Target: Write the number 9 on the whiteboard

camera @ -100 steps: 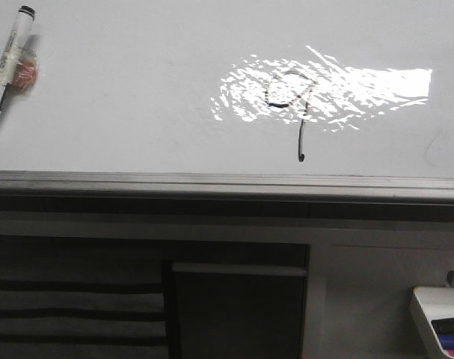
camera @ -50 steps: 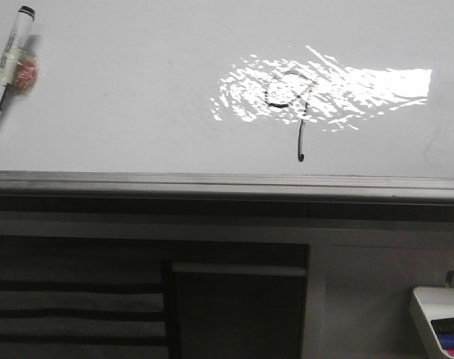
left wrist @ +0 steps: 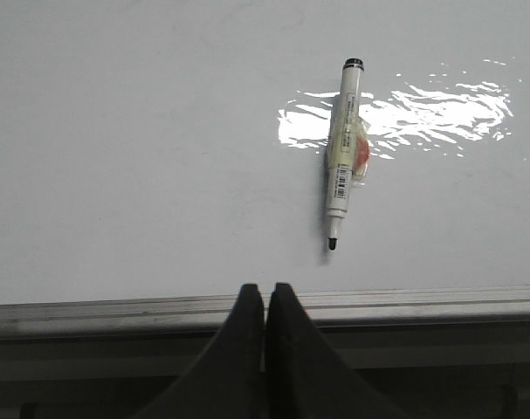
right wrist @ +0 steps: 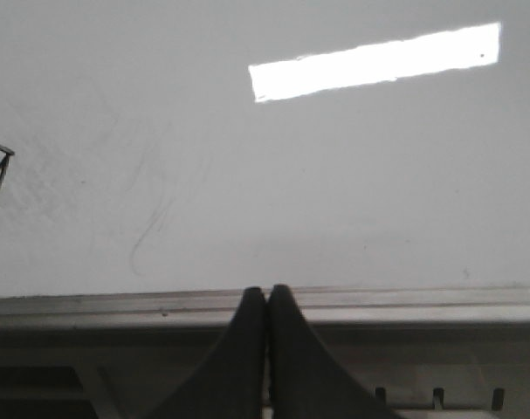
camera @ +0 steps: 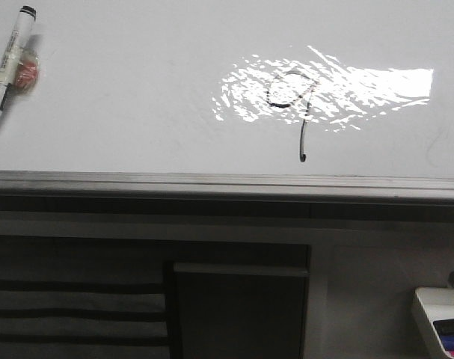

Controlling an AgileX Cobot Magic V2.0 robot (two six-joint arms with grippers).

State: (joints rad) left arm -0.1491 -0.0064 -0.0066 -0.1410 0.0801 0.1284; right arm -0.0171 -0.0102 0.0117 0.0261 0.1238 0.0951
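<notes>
Change: Across the last second you get almost nothing new in the front view. The number 9 (camera: 294, 112) reads the same, and the marker (camera: 7, 63) has slid only a hair away from the left edge of the picture, most likely a small camera shift.
Meaning for the task: You can judge the writing as done. The digit has a closed loop and a long tail hooked at its end, and the marker lies loose on the whiteboard (camera: 137, 112), uncapped and well apart from the digit.
Where the digit is: You find it right of centre on the whiteboard, its loop inside the glare patch and its tail running down toward the grey edge strip (camera: 212, 182).
Left gripper (left wrist: 265, 292): Your left fingers are pressed together on nothing, poised over the edge strip with the marker's tip pointing toward them, not touching.
Right gripper (right wrist: 266, 295): Clenched and empty too, over the edge strip.
Front view only: It shows you the whole digit, and the white tray (camera: 428, 310) at lower right.
Wrist views only: They alone show you the fingers. The left one gives the marker's bare tip and the orange tag at its barrel; the right one shows faint grey smudges (right wrist: 147, 231).
</notes>
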